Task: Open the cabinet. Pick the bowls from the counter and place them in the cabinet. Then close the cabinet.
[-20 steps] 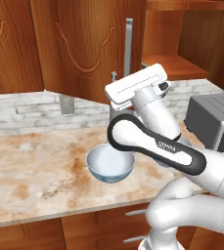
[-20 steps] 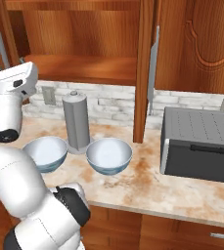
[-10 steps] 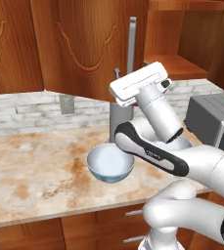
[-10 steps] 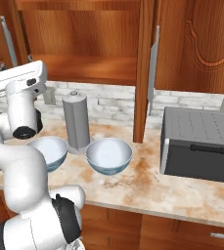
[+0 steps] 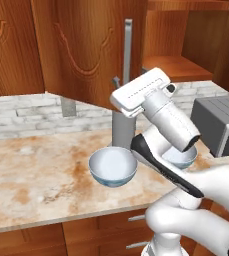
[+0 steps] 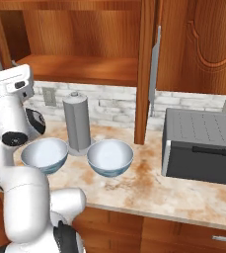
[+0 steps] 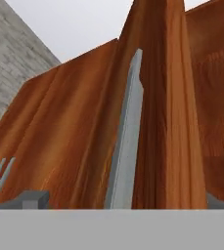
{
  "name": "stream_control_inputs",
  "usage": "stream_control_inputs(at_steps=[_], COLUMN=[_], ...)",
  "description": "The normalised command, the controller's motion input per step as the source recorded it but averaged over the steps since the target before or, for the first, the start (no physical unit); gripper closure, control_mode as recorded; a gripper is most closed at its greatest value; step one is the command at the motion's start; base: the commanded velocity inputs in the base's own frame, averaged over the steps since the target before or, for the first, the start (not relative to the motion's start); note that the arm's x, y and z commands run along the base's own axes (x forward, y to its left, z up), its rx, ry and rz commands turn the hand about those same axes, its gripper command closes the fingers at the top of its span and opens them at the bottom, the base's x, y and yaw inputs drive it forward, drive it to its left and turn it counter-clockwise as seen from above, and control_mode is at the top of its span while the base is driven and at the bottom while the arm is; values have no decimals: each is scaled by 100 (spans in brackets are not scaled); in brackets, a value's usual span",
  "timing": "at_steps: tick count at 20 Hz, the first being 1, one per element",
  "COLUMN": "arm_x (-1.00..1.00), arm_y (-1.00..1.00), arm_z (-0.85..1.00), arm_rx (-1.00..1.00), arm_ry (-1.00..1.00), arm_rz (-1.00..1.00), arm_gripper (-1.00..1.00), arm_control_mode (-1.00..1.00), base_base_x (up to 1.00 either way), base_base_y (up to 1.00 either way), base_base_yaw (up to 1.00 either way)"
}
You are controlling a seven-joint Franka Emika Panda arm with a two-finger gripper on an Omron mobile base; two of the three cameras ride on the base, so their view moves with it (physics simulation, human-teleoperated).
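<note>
Mottled beige counter (image 6: pixel 149 188) below open reddish-brown cabinet (image 6: pixel 80 34), two bowls in front of a grey cylinder (image 6: pixel 78 122).

Gripper (image 7: pixel 118 197) mostly cut off at frame bottom, fingertips (image 7: pixel 33 199) barely visible, spread wide apart, clamped on nothing. Silver bar handle (image 7: pixel 127 141) of a cabinet door rising between them, contact not discernible. Glossy pale-blue bowls (image 6: pixel 110 157) (image 6: pixel 44 154) side by side, well below the hand; one partly hidden behind the arm in left base view.

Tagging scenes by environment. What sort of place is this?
A kitchen, rendered rather than real. Signs: a reddish-brown wooden cabinet standing open above a mottled stone counter, two bowls on it, and a grey boxy countertop appliance.
</note>
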Motion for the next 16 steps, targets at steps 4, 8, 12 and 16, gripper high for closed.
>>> stream_control_inputs(at_steps=[4,8,12,16], arm_x=[-93,-67,-16,26], arm_y=[100,100,100,100], arm_z=[3,2,0,-2], arm_rx=[-15,-15,-13,-13], arm_ry=[3,8,13,18], arm_rz=[16,12,7,1], arm_gripper=[-100,-100,-100,-100], arm_control_mode=[-100,-100,-100,-100], base_base_x=[0,0,0,0], base_base_y=[0,0,0,0], base_base_yaw=[0,0,0,0])
